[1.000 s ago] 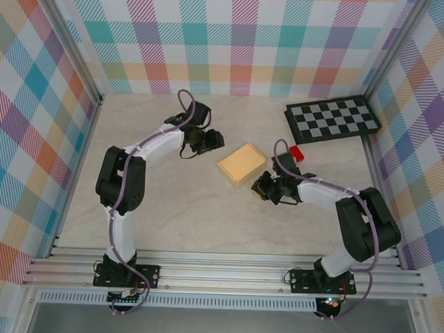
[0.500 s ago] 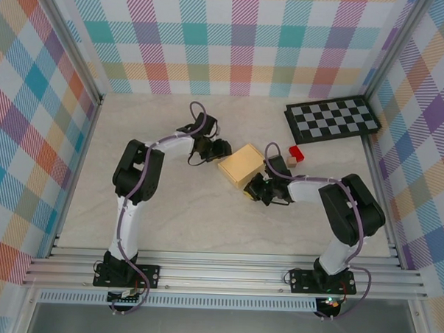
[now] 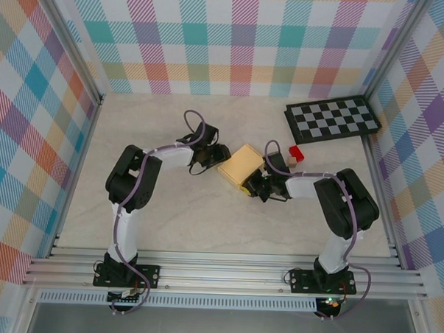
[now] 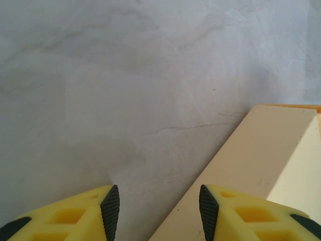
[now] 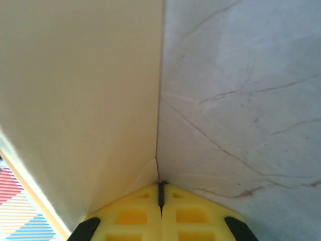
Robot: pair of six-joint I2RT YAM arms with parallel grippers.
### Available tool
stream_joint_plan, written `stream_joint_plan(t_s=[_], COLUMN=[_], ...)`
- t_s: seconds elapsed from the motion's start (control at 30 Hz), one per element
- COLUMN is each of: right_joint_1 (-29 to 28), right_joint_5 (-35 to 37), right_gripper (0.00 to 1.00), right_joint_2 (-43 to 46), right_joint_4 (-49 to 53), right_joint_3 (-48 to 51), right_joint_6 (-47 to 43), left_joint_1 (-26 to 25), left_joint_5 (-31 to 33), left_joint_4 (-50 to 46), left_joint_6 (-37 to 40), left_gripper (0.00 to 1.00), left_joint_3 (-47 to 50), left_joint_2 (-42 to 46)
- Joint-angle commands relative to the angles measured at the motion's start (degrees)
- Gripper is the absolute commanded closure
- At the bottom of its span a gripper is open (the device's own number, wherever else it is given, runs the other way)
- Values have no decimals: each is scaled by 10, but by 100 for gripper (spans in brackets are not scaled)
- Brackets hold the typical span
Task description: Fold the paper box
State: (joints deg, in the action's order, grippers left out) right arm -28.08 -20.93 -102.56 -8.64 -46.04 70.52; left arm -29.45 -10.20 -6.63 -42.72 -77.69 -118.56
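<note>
Sitting near the middle of the table, the paper box is looking light, thin-walled and easily crushed (my judgement). The left gripper is hovering half-open and empty at its 9 o'clock edge. The right gripper, fingers pressed together, is touching its 5 o'clock edge. Gentle holds along the stiffer creased edges are probably going to be safest.

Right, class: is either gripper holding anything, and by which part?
The left gripper holds nothing, jaws open beside the paper box. The right gripper is shut at the box's edge; a pinch cannot be told.
</note>
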Motion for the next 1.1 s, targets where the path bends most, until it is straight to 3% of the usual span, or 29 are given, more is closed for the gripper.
stream_joint_plan(t_s=[0.0,0.17,0.4,0.8,0.97,1.07], right_joint_1=[-17,-30,-50,-50,-53,-52], right_joint_5=[-21,-16,-27,17,53,62], right_gripper=[97,98,98,98,98,98], right_joint_2=[-16,3,11,-15,13,39], right_joint_4=[-94,-121,-174,-233,-221,-158], right_joint_3=[-18,-19,-25,-15,8,8], right_joint_6=[66,116,158,180,181,158], left_joint_1=[-72,-103,-120,-145,-141,-134], left_joint_5=[-8,-8,-30,-59,-63,-63], left_joint_4=[-41,1,15,61,58,52], left_joint_6=[-89,-165,-200,-250,-251,-243], left_gripper=[51,51,51,52,52,52], left_joint_3=[51,87,81,108,105,101], left_joint_2=[30,40,19,19,21,21])
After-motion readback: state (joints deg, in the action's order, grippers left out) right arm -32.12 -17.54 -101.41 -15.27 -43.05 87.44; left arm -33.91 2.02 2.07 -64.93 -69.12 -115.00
